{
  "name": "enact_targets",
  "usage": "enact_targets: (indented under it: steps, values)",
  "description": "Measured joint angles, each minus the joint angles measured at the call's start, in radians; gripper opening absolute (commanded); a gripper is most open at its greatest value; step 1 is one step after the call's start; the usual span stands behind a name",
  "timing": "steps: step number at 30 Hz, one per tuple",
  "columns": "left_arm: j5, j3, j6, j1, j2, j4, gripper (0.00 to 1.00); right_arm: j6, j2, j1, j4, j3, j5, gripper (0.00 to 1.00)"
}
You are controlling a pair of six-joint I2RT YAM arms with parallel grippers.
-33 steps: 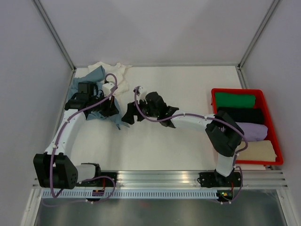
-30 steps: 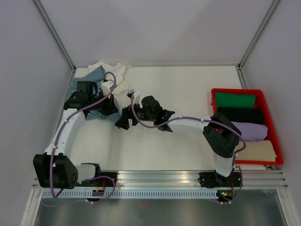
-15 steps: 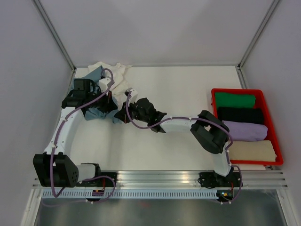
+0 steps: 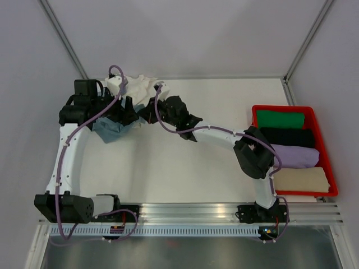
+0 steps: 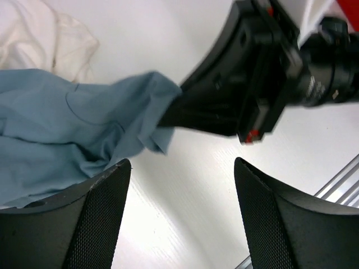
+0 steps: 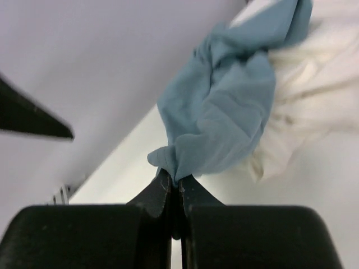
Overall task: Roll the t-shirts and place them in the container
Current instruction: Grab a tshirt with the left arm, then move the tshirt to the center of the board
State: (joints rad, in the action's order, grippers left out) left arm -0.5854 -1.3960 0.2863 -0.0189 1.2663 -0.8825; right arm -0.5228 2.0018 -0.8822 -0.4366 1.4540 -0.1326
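1. While the right claw (image 6: pixel 173 182) was pressed together on a bunched corner of the blue-grey t-shirt (image 6: pixel 224 112), that shirt lay well apart from the red crate (image 4: pixel 283 107). It was over at the far-left end of the worktop (image 4: pixel 196 168), the opposite end from the crate.
2. From the pinch, a twisted band of blue cloth ran back to the rest of the shirt (whether the band was clear of the worktop could not be told).
3. The left claw (image 5: pixel 180 162) stood with its fingers wide apart and nothing between them. The blue cloth passed behind one finger, outside the gap.
4. This claw was just beside the right claw, on the side away from the crate, and the pinched corner lay before it in the left wrist view.
5. The cream-white t-shirt (image 4: pixel 137 88) lay crumpled and touching the blue-grey one, farther back on the worktop than the crate and equally far to its left.
6. Inside the crate lay four rolled bundles side by side, from its back wall to its front: green (image 4: pixel 279 119), black (image 4: pixel 286 137), lilac (image 4: pixel 294 156) and cream (image 4: pixel 300 179).
7. The right arm reached from its base, near the crate's front-left corner, across the worktop and away from the crate.
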Motion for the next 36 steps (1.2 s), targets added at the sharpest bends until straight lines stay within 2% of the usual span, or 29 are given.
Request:
enact_targets:
  steps: [9, 17, 20, 26, 29, 32, 36]
  values:
    - [0.135, -0.274, 0.012, 0.002, -0.092, -0.171, 0.80, 0.007, 0.122, 0.068, 0.148, 0.492, 0.044, 0.00]
    - [0.196, -0.295, 0.032, 0.002, -0.123, -0.248, 0.80, 0.045, 0.092, 0.126, 0.167, 0.806, 0.077, 0.00]
    - [0.212, -0.295, 0.037, 0.002, -0.112, -0.249, 0.80, 0.102, -0.045, 0.159, 0.178, 0.743, 0.090, 0.00]
    - [0.237, -0.217, 0.037, 0.002, -0.103, -0.196, 0.80, 0.218, -0.570, 0.179, 0.116, 0.252, 0.158, 0.00]
    - [0.279, -0.146, 0.037, 0.002, -0.054, -0.142, 0.80, 0.260, -0.750, 0.174, 0.085, 0.059, 0.215, 0.00]
    - [0.325, -0.106, 0.037, 0.000, 0.070, -0.086, 0.74, 0.312, -0.842, 0.191, 0.116, -0.061, 0.299, 0.00]
    - [0.385, -0.102, 0.037, -0.035, 0.271, -0.020, 0.66, 0.366, -0.851, 0.217, 0.216, -0.126, 0.378, 0.00]
